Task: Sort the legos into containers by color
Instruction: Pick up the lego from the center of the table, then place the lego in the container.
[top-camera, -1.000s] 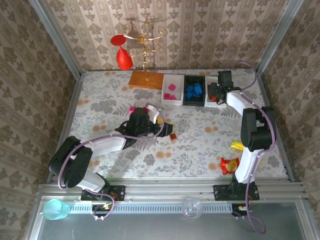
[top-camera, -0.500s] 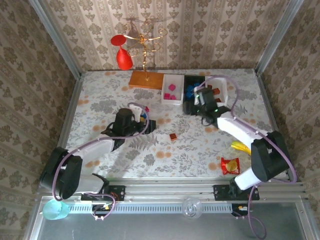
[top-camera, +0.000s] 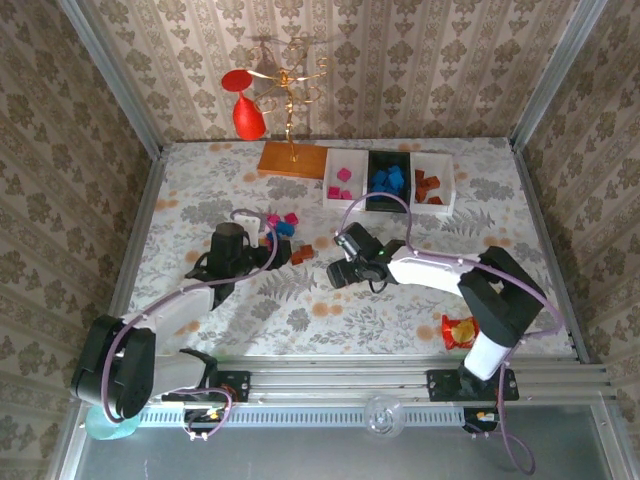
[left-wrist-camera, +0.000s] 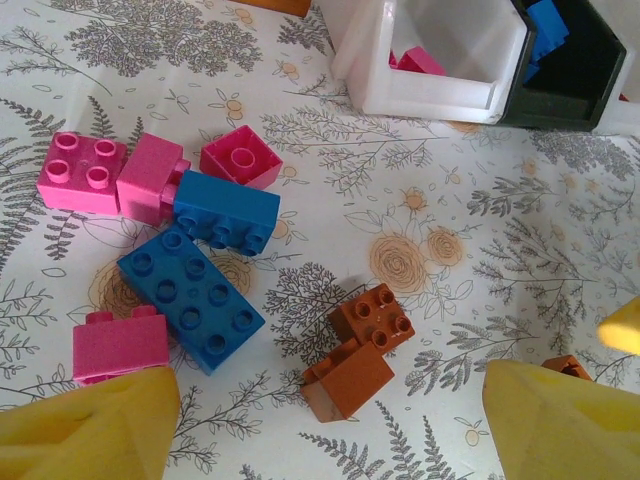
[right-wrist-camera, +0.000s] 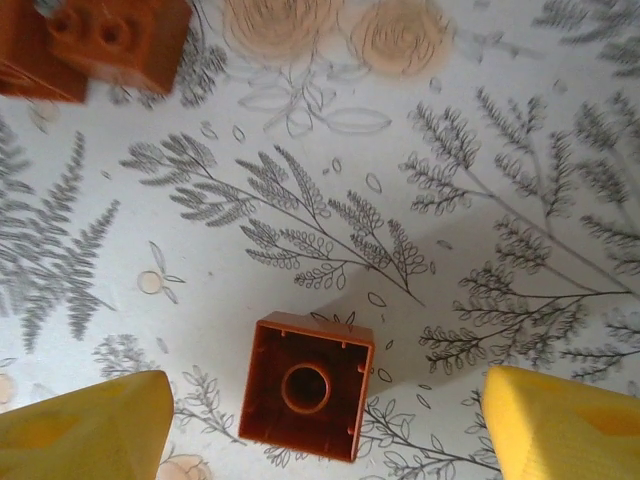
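Lego (right-wrist-camera: 308, 385) flipped, hollow side up
Orange-brown square, round tube inside, between spread jaws of right gripper (right-wrist-camera: 322, 425); left gripper (left-wrist-camera: 325, 425) jaws open too.

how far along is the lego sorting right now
Done: pink bricks in the left white tray, blue in the black tray, brown in the right white tray. In hand: nothing yet; the right gripper hangs open over an upside-down brown brick. Left: that brick, plus the loose pink, blue and brown bricks in front of the open left gripper.
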